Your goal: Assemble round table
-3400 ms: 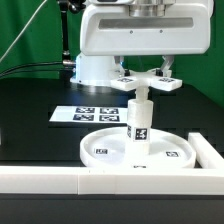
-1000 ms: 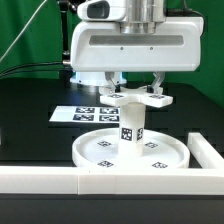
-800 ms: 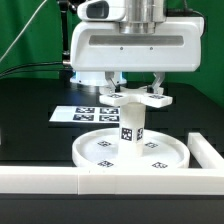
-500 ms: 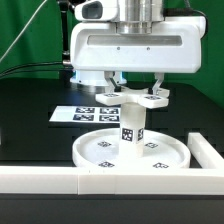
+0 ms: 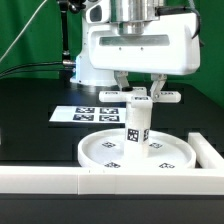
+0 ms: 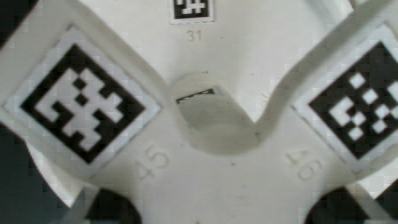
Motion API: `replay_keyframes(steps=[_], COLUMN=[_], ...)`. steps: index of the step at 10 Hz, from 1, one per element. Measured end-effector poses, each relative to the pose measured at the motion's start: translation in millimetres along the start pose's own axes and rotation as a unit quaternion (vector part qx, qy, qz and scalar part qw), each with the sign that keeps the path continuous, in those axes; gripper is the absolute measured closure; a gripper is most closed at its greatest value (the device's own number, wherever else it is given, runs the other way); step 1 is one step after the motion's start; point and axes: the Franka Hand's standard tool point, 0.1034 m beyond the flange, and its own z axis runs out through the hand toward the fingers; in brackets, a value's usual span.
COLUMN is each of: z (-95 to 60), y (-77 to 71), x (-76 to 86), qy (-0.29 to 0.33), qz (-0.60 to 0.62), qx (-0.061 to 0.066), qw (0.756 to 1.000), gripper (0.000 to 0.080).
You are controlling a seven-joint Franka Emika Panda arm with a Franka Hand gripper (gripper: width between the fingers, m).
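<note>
Claw (image 5: pixel 142 92) low over the post (image 5: pixel 136 124), fingers (image 5: pixel 122 82) flanking the cross (image 5: pixel 139 97) on the post's top; appear closed on the cross, though contact itself partly hidden under the wrist housing; wrist view filled with the cross (image 6: pixel 199 120), two tagged arms spreading from a rounded hub, both fingertips shown there at the bottom edge.

Disc (image 5: pixel 138 150) flat on the black surface (image 5: pixel 30 110), rim up, near the front wall (image 5: pixel 60 178); post upright at its centre, looking slightly tilted; cross apparently level on the post's top, arms reaching past it to either side; marker board (image 5: pixel 92 113) behind, apart from the kit.

Judged stage: cross being fixed to the post, most likely by turning, with post already seated in the disc.

Risks from here:
- cross cocked on the post, threads or socket binding; cause, the post's lean and a claw axis not in line with it;
- post turning or working loose in the disc instead of the cross tightening; cause, torque passed down through a weak lower joint;
- disc sliding or spinning on the smooth surface; cause, nothing bracing it but the wall;
- fingers slipping on the thin plastic arms; cause, a narrow grip on a flat part;
- stack tipping on release; cause, a half-seated cross.
</note>
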Motion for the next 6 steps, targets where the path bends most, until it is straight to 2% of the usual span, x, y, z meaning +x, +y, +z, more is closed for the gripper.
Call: replay_keyframes(steps=[3, 6], z=[0.9, 1.3], y=[-2.5, -2.6], x=[-4.1, -3.2], qy=[-0.007, -0.013], qz=[0.183, 0.323], qx=[0.014, 0.015], qw=[0.983, 0.946], gripper=[0.0357, 0.0357])
